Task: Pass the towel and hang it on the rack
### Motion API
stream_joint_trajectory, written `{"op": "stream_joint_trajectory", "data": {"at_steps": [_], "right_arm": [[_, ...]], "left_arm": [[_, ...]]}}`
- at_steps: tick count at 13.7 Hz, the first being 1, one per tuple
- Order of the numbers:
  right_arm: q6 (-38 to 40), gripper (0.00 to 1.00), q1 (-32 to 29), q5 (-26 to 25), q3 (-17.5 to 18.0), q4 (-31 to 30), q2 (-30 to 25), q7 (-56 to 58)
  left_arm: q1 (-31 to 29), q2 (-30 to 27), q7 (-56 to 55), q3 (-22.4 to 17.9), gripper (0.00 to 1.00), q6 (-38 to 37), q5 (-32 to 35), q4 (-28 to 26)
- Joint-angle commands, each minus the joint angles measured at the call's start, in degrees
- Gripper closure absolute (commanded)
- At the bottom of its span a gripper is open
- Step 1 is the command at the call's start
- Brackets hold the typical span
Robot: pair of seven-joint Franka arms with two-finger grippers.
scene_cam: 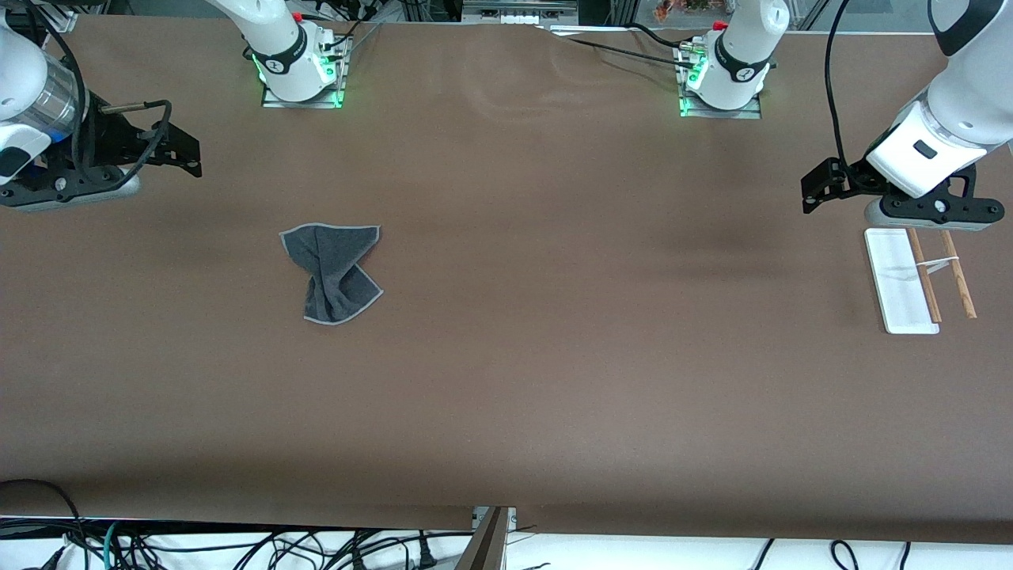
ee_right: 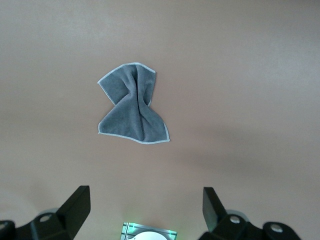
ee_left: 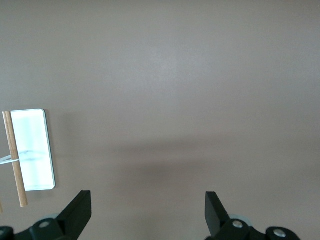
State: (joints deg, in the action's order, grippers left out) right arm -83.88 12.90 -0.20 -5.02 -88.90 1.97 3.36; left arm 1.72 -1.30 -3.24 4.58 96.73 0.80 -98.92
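Opening stage of the pass-and-hang task: nothing is gripped yet. The towel (scene_cam: 332,271) lies bunched and twisted at its middle on the table (scene_cam: 554,380), toward the right arm's end. The right tool (scene_cam: 178,150) hangs above the table at that end with its fingers (ee_right: 75,207) spread wide and nothing between them; in the right wrist view the towel sits well clear of the fingertips, out ahead of them. The left tool (scene_cam: 815,190) hangs at the left arm's end, fingers (ee_left: 77,212) likewise apart and empty, with the rack (scene_cam: 902,281) just beside it and far below it on the table; its two wooden rods (scene_cam: 924,277) stand over the white base.

Judged step: approach to the first pick. The next move calls for the right tool to travel over the towel, descend, and close on a raised fold, most readily the twisted waist where the cloth stands highest, then carry it toward mid-table for the hand-over. The left arm waits.

Obstacles: none lie between either tool and its target. Likely difficulty is the flat cloth offering little to pinch
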Motion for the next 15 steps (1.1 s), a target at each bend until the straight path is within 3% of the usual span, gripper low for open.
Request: {"op": "stream_joint_trajectory", "data": {"at_steps": [1,15], "right_arm": [[0.6,0.01,-0.7,0.1,0.5,0.2,-0.1,0.2],[0.7,0.01,-0.6,0.1,0.5,-0.2,0.1,0.4]], "left_arm": [[0.2,1.4,0.9,0.3,0.00,-1.5,0.2,2.6],[-0.5,1.4,1.1,0.1,0.00,-2.4,0.2,2.8]]}}
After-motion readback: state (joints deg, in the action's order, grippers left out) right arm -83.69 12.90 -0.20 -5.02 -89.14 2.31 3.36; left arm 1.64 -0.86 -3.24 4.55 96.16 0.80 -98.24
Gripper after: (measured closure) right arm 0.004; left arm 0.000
